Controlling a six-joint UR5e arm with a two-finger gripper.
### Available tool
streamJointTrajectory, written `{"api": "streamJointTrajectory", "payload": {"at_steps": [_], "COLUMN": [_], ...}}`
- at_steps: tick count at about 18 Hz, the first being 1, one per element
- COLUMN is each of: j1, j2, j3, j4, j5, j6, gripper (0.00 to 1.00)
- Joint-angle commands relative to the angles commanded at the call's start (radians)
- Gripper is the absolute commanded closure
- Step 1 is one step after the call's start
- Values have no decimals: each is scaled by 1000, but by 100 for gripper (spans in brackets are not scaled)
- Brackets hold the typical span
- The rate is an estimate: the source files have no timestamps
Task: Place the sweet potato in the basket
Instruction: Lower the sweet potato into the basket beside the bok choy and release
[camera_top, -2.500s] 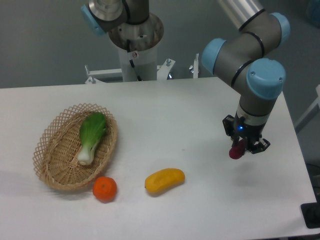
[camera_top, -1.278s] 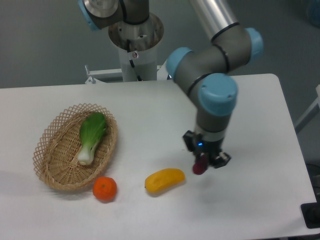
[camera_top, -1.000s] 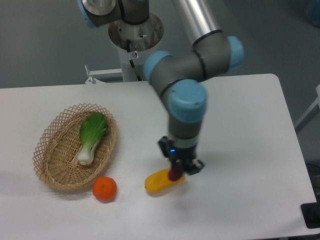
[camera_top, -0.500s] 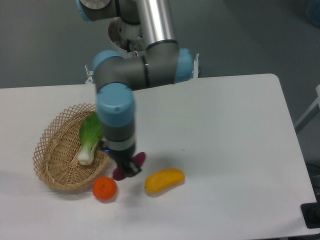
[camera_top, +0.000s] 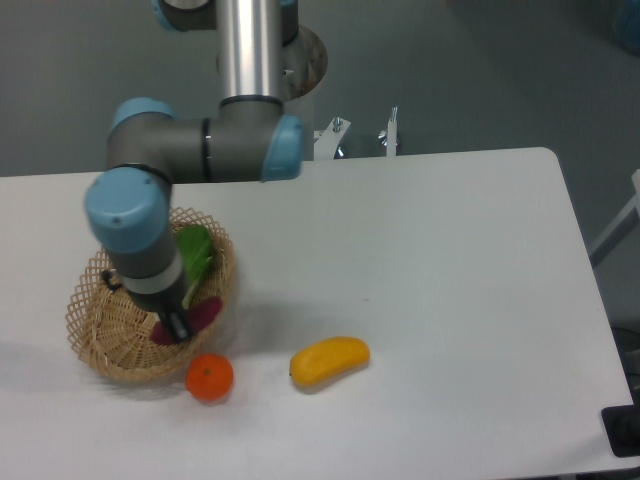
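Observation:
The reddish-purple sweet potato (camera_top: 203, 315) is held in my gripper (camera_top: 176, 326), which is shut on it just above the inside of the basket. The light tan wicker basket (camera_top: 95, 330) lies at the left of the table. The arm's wrist hides much of the basket's middle. The potato sticks out to the right of the fingers, over the basket's right side.
A green and white bok choy (camera_top: 198, 255) lies in the basket, partly hidden by the arm. A round orange tangerine (camera_top: 210, 378) sits just outside the basket's front rim. A yellow-orange oblong fruit (camera_top: 329, 361) lies to its right.
My gripper has carried the sweet potato from the right side of the table leftward, past the yellow fruit, to over the basket.

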Motion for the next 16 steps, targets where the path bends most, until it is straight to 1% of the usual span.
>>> {"api": "streamJointTrajectory", "payload": {"at_steps": [6, 7, 9, 10, 11, 12, 13, 14, 16], "j1": [-58, -63, -66, -68, -68, -68, -69, -72, -75], "j2": [-48, -49, -51, -51, -52, -52, -52, -51, -48], "j3": [-2, -2, 0, -2, -3, -3, -3, -3, -3], "j4": [3, 2, -2, -2, -2, 0, 0, 2, 3], "j5": [0, 0, -6, -5, -6, -8, -8, -6, 0], "j6": [-35, -38, -38, -39, -39, -39, -39, -40, -42], "gripper": [90, 88, 77, 75, 68, 57, 40, 2, 0]}}
